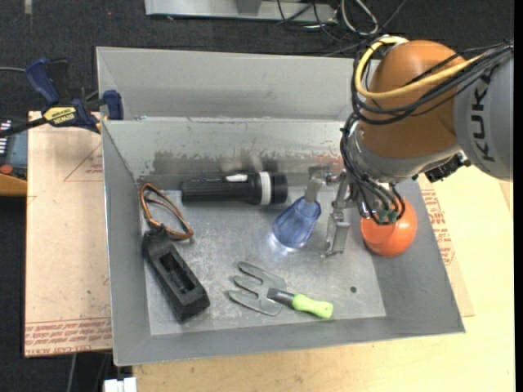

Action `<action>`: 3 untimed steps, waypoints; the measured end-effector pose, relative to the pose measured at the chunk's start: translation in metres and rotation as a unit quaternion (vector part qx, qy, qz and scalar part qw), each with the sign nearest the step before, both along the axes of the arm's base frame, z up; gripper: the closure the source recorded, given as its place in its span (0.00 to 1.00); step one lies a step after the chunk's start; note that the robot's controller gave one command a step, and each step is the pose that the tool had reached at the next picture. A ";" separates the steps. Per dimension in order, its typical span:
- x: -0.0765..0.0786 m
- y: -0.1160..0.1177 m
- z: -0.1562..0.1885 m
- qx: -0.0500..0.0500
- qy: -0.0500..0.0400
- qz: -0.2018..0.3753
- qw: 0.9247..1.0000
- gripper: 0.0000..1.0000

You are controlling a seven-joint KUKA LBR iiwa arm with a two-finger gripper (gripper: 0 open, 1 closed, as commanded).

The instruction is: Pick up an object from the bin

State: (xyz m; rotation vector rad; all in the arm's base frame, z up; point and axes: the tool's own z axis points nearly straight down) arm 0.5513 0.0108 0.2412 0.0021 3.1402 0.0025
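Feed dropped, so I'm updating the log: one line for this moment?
gripper: open | beside: blue clear scoop, bin centre | held: nothing | nearest: orange ball, black torch

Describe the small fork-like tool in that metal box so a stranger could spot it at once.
In the grey metal bin, look along the near edge of the floor. There lies a small metal hand fork, flat, with its tines pointing left. Its bright green handle sets it apart from the black boxy thing to its left and the blue see-through scoop behind it.
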 end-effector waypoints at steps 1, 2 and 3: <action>0.000 0.000 0.000 0.000 0.000 0.000 1.000 0.00; 0.016 0.063 -0.059 0.000 -0.001 0.071 0.997 1.00; 0.016 0.063 -0.058 0.000 -0.001 0.071 0.997 1.00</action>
